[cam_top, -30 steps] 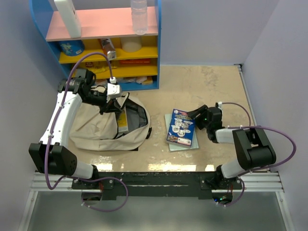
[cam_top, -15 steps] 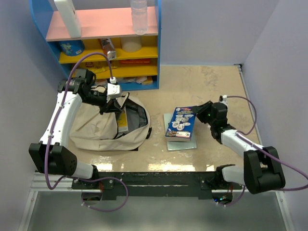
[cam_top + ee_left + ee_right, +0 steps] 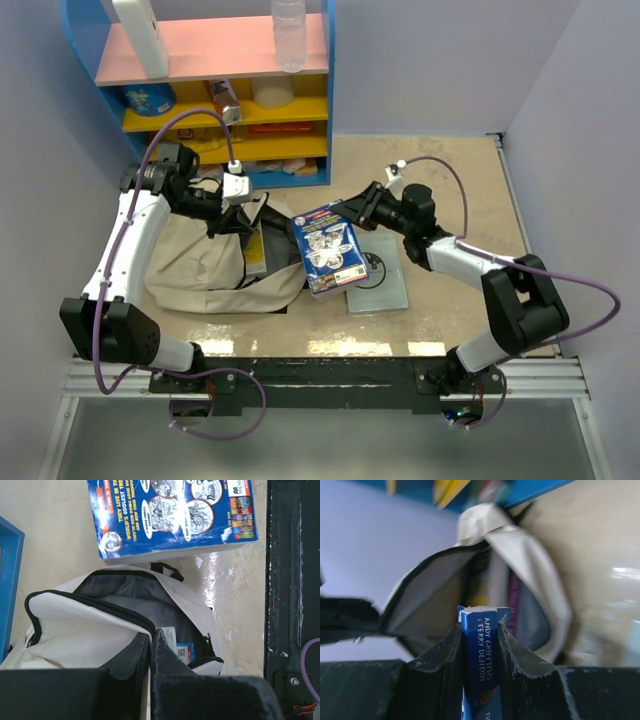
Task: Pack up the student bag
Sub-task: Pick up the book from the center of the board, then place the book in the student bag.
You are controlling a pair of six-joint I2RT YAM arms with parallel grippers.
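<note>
One book moved bagward, right end effector gripping; left end effector pinches bag.

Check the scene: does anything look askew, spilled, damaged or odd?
Nothing is spilled or damaged. Only the blue book sits askew: tilted above the table, pinched by the right tool beside the student bag, whose rim the left tool holds open.
</note>
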